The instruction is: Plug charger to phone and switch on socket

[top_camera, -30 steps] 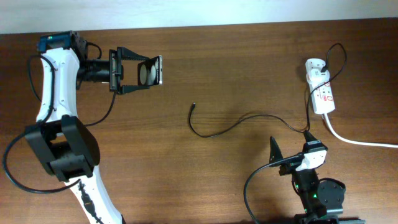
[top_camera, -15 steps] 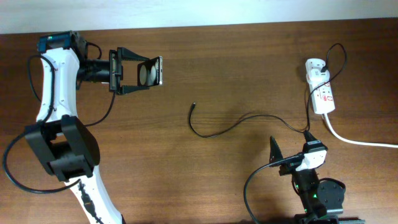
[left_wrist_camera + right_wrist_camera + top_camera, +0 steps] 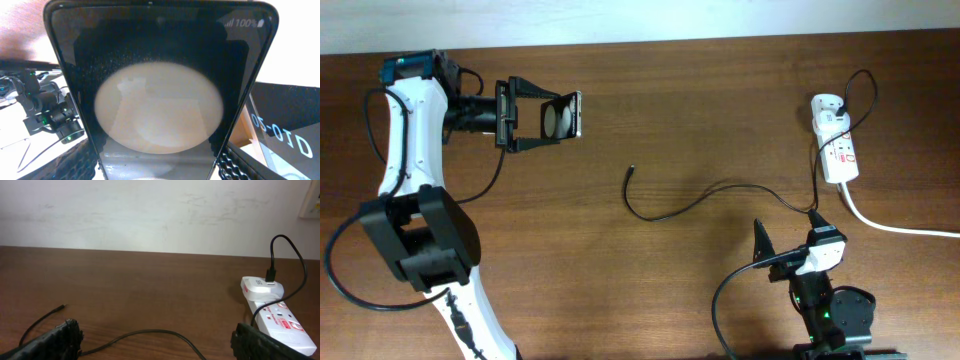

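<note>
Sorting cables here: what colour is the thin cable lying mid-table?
Black. The charger cable shows best in the overhead view.

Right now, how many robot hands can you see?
2. The left gripper holds the phone at the far left; the right gripper sits open at the near right.

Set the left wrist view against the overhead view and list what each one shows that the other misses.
Only the left wrist view: small white status text in a corner of the phone screen. Only the overhead view: the charger with its tip unplugged and the socket at the far right. Both: the phone held in the left gripper, with a pale round reflection on its glass.
</note>
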Motion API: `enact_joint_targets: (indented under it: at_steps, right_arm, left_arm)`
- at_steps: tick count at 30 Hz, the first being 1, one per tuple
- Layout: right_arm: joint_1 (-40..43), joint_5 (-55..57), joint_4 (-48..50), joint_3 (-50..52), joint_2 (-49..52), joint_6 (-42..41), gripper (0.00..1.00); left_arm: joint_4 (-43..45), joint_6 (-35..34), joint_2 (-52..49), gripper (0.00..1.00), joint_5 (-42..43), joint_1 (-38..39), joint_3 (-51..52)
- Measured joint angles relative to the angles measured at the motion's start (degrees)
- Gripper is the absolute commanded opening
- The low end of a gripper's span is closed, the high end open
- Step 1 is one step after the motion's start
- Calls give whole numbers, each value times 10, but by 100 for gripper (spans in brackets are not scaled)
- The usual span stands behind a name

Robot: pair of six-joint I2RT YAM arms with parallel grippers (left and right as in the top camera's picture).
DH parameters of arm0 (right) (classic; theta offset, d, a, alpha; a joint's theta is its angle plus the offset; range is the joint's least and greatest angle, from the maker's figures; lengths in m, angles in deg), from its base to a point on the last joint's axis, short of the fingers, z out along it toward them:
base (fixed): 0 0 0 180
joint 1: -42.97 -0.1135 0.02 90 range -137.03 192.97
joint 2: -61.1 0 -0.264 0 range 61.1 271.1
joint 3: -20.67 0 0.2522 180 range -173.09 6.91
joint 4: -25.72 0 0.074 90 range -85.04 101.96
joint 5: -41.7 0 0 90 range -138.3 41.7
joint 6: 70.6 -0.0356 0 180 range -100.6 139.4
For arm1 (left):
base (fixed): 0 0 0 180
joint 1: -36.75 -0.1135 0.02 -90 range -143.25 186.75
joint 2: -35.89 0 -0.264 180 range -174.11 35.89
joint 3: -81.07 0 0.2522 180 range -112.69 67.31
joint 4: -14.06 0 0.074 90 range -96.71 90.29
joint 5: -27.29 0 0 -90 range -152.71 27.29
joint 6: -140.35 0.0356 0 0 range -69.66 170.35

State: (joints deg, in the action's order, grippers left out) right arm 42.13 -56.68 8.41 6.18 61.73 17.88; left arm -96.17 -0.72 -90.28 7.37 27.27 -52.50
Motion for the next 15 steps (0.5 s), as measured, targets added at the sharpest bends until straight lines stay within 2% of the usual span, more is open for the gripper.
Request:
enact_joint_targets:
  at_steps: [6,15]
  right_arm:
    - [0,0,0,0,0,0,99]
    - [0,0,0,0,0,0,99]
  left_arm:
    - [0,0,0,4,0,0,0]
    - [0,0,0,6,0,0,0]
